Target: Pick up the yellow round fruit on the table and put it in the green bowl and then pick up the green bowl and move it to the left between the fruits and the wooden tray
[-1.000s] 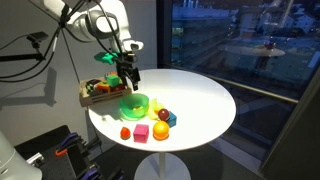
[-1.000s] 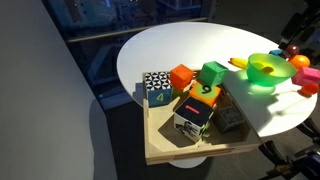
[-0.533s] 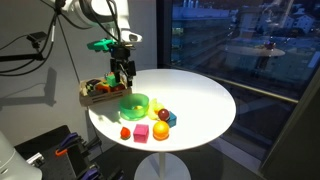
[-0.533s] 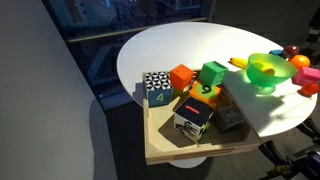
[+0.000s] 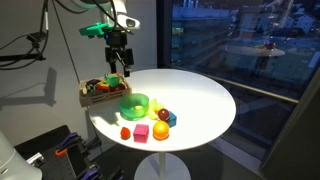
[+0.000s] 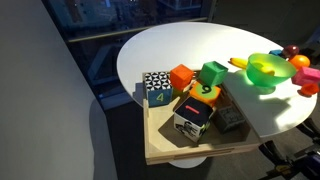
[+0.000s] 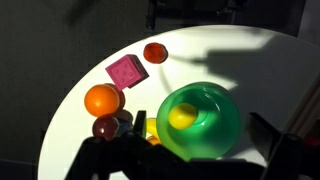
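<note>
white arm (image 5: 120,9), green-lit wrist block (image 5: 98,30), black hand (image 5: 118,70); fingers (image 7: 108,160) just dark blurs in wrist view

A pink block (image 7: 127,71), an orange cube (image 6: 181,77), a green cube (image 6: 212,72), a patterned cube (image 6: 156,87), possibly numbered four.

Dim room, bright white table (image 5: 190,100), dark blurred shadows in wrist view

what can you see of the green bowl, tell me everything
The green bowl is round, glossy and plastic-looking, a bright translucent green with a thick rim. It stands upright on the white table with a yellow round fruit resting at its bottom. Other fruits lie close beside it; contact is unclear. The gripper hangs open above, clear of it.
</note>
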### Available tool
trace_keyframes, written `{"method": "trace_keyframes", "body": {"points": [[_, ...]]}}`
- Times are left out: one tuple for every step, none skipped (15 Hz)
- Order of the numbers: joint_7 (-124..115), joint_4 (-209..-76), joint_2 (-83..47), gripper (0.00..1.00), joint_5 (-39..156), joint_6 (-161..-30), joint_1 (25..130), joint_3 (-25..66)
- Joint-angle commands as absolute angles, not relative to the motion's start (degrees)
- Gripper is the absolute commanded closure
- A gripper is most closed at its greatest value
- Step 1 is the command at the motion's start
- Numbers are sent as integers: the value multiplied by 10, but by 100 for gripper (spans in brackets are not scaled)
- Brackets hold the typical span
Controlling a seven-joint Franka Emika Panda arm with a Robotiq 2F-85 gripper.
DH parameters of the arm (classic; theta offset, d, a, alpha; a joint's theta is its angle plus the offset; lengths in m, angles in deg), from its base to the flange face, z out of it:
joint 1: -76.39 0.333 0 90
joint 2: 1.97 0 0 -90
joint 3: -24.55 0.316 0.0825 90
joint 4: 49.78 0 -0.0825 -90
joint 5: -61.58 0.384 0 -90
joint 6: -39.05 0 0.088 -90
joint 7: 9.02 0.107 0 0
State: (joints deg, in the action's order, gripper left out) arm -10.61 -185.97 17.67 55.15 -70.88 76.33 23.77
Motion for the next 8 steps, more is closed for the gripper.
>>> {"method": "trace_keyframes", "body": {"points": [[-133,-1855,213,0,577,-694,763,227],[-134,-1855,220,0,580,-696,763,225],[-135,-1855,225,0,583,-696,763,224],[-135,-1854,226,0,586,-697,764,223],[-138,-1853,226,0,587,-699,764,222],[-119,-1859,219,0,575,-707,761,231],[-121,-1859,222,0,576,-707,761,230],[-122,-1859,223,0,577,-707,761,229]]}}
